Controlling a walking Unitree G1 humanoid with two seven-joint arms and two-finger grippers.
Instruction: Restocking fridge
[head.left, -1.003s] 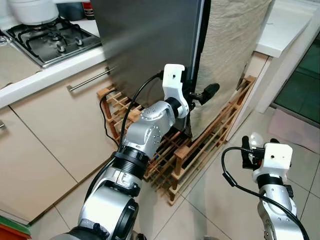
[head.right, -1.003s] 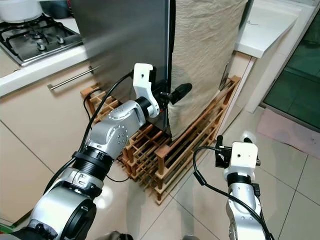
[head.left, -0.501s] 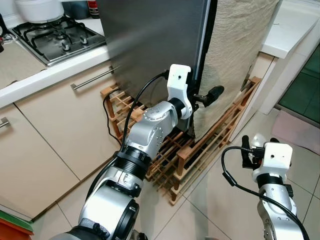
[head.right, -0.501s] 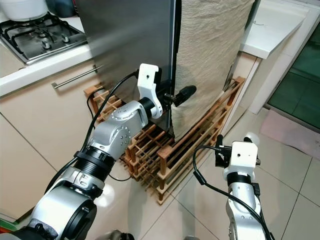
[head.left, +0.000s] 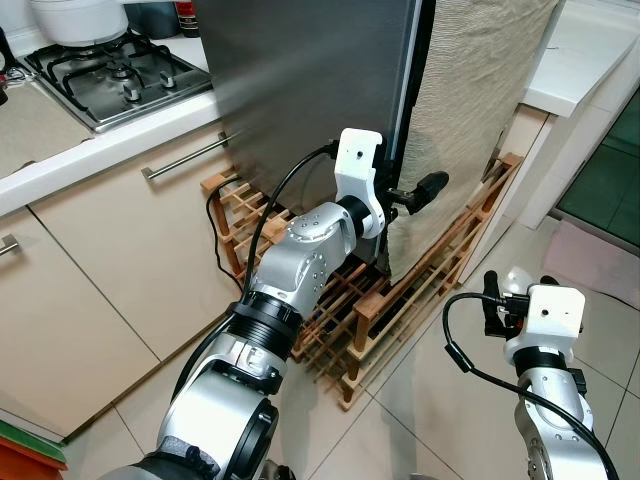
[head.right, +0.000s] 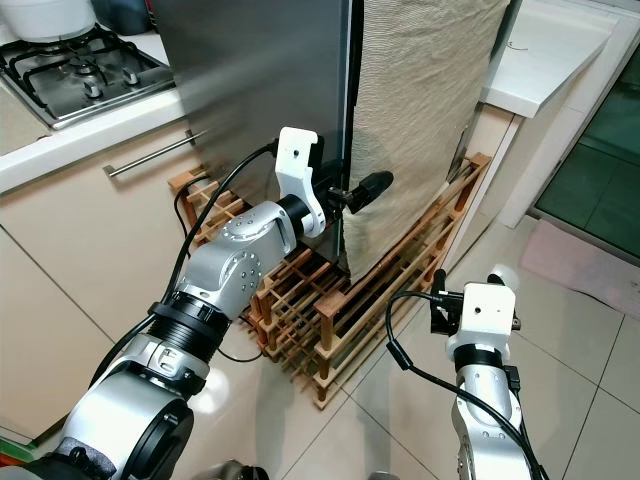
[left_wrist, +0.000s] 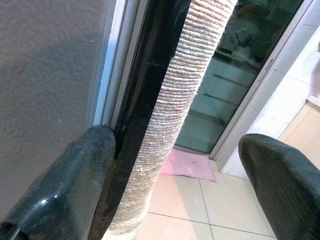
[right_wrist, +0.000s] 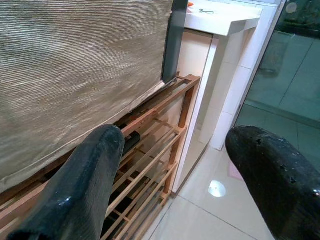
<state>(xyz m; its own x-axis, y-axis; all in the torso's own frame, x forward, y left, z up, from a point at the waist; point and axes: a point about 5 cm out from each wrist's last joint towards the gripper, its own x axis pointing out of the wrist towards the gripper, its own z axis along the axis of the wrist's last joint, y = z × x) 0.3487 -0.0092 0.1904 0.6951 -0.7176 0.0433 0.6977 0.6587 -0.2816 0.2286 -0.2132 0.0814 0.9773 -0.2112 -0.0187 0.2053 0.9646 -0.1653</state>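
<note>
Fridge (head.left: 300, 90), grey-fronted, upper centre of frame, door still shut. Left claw (head.left: 400, 200) spread wide astride the dark door edge (left_wrist: 145, 100), one finger (left_wrist: 65, 185) against the seam, likely to pry it open. Beige cloth (head.left: 480, 90) draped alongside; wooden rack (head.left: 400, 300) beneath. Right claw (right_wrist: 175, 175) wide, idle, lower right.

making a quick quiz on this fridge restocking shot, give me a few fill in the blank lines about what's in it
1. The left gripper is raised to the edge of the fridge door, and its two fingers are ____.
2. A beige ____ hangs over the fridge's side.
3. Under the fridge stands a rack made of ____.
4. On the counter to the robot's left sits a gas ____.

Missing words: open; cloth; wood; stove
</note>
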